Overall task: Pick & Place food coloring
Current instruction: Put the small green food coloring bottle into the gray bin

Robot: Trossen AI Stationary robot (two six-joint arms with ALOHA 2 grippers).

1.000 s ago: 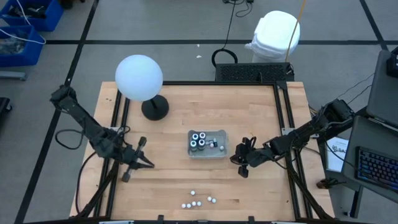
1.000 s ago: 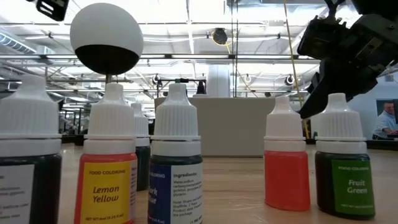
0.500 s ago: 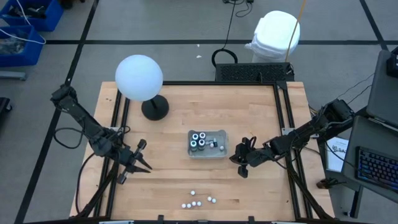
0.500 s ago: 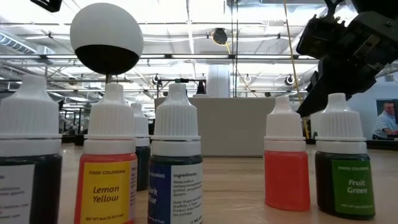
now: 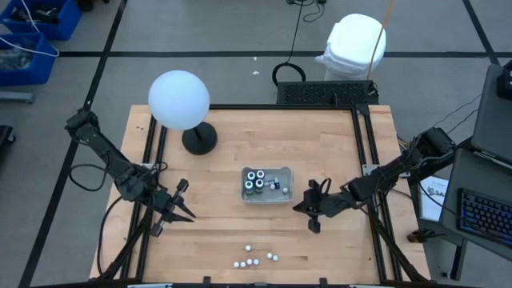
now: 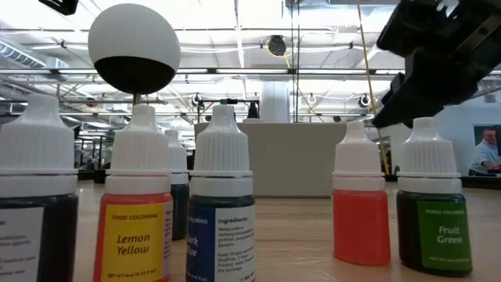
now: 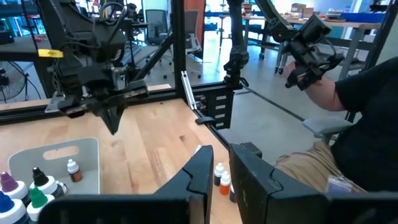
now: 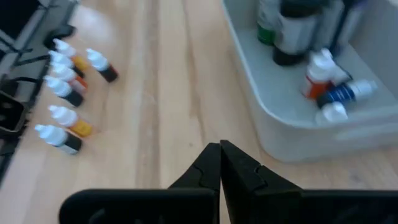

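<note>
From above, the right pincer point(image 5: 309, 210), closed and empty, has edged nearer the tray point(image 5: 267, 197) since a second ago; a pick seems not yet begun. The left pincer point(image 5: 170, 218), slightly parted and empty, has barely moved. At bench level, food coloring bottles point(image 6: 222, 205) stand close. The wrist views show loose bottles point(image 8: 67, 93) on the bench point(image 8: 168, 93), others in the tray.

leftmost bottle point(image 6: 31, 204): cut by frame edge | tray point(image 8: 292, 118): far end cropped, bottles blurred
</note>
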